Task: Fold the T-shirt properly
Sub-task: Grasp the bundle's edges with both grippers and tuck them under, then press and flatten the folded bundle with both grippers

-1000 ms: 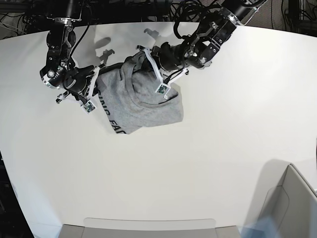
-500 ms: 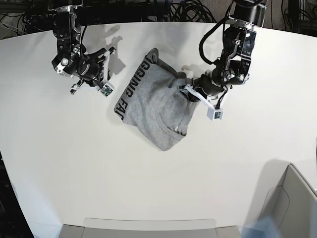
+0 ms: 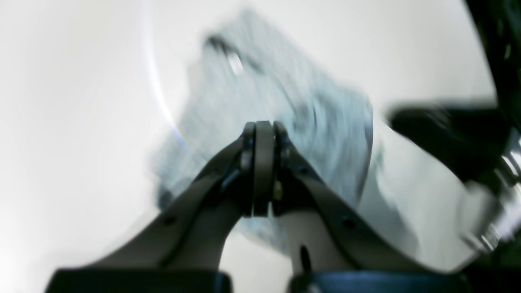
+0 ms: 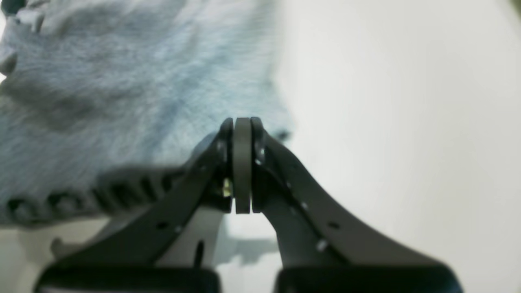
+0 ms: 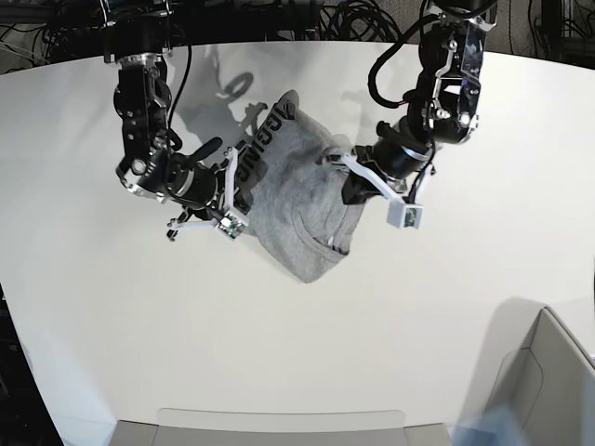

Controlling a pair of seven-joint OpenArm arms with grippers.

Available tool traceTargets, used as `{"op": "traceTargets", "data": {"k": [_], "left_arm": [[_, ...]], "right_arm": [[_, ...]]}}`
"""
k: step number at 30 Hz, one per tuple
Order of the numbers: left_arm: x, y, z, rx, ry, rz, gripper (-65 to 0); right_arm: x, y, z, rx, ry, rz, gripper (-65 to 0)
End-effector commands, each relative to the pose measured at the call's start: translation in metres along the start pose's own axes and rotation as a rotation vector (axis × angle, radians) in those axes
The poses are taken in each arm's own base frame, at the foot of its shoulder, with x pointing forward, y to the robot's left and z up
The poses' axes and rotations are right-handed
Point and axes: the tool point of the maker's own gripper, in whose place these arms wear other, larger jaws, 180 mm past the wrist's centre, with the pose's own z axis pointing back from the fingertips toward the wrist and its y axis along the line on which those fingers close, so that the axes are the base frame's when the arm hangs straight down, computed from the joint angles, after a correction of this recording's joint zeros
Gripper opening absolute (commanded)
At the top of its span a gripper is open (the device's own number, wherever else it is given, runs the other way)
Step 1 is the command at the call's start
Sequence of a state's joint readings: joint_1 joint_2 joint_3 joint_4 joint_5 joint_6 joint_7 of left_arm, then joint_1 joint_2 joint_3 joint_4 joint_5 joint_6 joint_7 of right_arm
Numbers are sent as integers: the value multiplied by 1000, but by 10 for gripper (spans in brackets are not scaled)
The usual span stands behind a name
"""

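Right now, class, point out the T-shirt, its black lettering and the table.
T-shirt (image 5: 302, 200), base view, plain grey middle.
Black lettering (image 5: 263, 139), base view, on the print along the shirt's upper-left edge.
Table (image 5: 307, 353), base view, bare white surface.

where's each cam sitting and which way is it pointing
Base: high above the white table, looking down; both arms flank the T-shirt.
Left wrist: on the left arm, looking along the shut left gripper at the blurred shirt.
Right wrist: on the right arm, looking past the shut right gripper at the shirt's lettered edge.
All three share the shirt.
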State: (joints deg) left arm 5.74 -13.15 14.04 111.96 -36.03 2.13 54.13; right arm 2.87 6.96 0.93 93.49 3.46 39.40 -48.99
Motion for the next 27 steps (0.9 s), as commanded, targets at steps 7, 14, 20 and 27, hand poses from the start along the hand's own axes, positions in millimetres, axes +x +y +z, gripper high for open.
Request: {"op": "traceTargets", "data": {"k": [7, 14, 20, 27], "left_arm": [[-64, -32, -12, -88, 176, -62, -650], [-88, 4, -50, 1, 292, -52, -650], [-49, 57, -48, 121, 197, 51, -650], [8, 70, -41, 141, 72, 65, -650]], "right_arm": [[-21, 7, -37, 110, 90, -30, -650], [-41, 34, -36, 149, 120, -58, -650], [-43, 87, -27, 208, 87, -80, -650], [1, 82, -7, 151, -45, -39, -650]]}}
